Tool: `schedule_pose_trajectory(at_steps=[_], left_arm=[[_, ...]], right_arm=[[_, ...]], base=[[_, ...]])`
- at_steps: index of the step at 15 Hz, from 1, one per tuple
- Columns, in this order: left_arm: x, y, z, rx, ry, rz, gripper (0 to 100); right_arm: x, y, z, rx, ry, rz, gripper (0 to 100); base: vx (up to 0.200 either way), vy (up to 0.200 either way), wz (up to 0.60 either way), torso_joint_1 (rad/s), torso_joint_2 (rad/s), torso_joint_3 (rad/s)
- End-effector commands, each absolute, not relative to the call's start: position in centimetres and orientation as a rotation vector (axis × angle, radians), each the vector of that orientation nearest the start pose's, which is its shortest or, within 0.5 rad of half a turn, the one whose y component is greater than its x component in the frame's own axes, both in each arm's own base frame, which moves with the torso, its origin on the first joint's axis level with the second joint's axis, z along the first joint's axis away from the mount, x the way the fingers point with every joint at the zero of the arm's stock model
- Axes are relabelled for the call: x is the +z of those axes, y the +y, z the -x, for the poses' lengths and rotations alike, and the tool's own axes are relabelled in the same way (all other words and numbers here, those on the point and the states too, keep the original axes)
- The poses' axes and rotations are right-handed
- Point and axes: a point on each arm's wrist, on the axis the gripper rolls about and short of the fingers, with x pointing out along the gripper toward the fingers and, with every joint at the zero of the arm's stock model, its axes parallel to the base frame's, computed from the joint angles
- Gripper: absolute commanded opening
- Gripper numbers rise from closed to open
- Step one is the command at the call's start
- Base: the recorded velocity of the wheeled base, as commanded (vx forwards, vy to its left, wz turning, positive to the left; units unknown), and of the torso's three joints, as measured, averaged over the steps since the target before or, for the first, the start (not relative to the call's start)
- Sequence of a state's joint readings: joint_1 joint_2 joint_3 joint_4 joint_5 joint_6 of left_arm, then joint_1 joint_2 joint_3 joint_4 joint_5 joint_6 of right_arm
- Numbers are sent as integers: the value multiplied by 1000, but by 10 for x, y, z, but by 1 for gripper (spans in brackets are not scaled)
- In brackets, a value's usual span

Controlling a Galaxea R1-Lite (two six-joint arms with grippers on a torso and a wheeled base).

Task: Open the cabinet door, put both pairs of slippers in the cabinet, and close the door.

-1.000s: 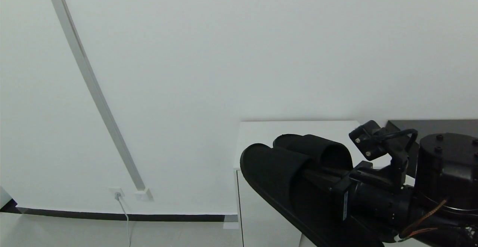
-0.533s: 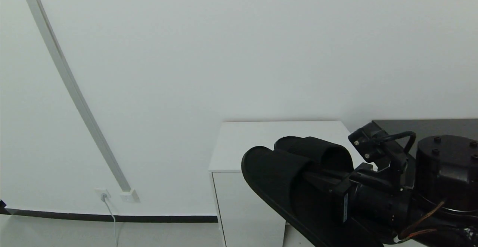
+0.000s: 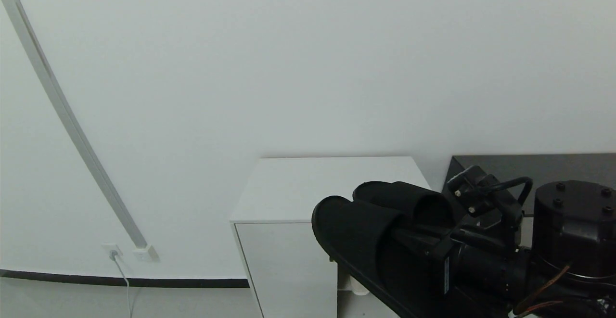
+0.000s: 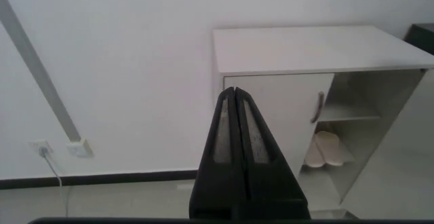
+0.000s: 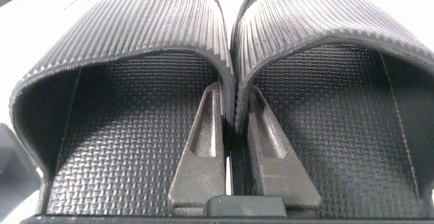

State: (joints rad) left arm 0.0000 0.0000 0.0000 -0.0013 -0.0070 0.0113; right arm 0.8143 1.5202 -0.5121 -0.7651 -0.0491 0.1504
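Note:
A pair of black slippers [image 3: 365, 222] [image 5: 156, 41] hangs side by side in the air, in front of the white cabinet [image 3: 308, 183] [image 4: 312, 47]. My right gripper [image 3: 409, 231] [image 5: 234, 125] is shut on their two inner strap edges, pinched together. In the left wrist view the right half of the cabinet's front stands open. A door panel [image 4: 278, 122] with a handle [image 4: 317, 106] covers the left half. A pale pair of slippers [image 4: 327, 148] lies on a lower shelf inside. My left gripper [image 4: 235, 136] is shut with nothing in it, well short of the cabinet.
A slanted cable duct [image 3: 62, 111] runs down the white wall to a socket with a cable [image 3: 111, 250], left of the cabinet. A dark surface [image 3: 529, 164] lies to the cabinet's right. Bare floor [image 4: 122, 200] stretches in front.
The head camera has swung to the right, so the cabinet and the wall duct sit further left in the picture. The right gripper keeps its hold on the black slippers.

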Motion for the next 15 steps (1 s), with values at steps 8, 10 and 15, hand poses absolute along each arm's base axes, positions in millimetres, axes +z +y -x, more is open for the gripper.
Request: schedule_pose_trajectory(at_steps=[8, 10, 15], left_arm=[[76, 0, 23, -8, -2, -11, 0], [76, 0, 23, -8, -2, -9, 0], [76, 0, 23, -8, -2, -9, 0]], right_arm=[[163, 174, -165, 757, 302, -28, 0], [162, 174, -165, 758, 300, -21, 0], [158, 172, -163, 767, 308, 4, 0]], base=[[0, -25, 0, 1, 0, 0], [0, 0, 0, 0, 0, 0], [0, 0, 0, 0, 0, 0]])
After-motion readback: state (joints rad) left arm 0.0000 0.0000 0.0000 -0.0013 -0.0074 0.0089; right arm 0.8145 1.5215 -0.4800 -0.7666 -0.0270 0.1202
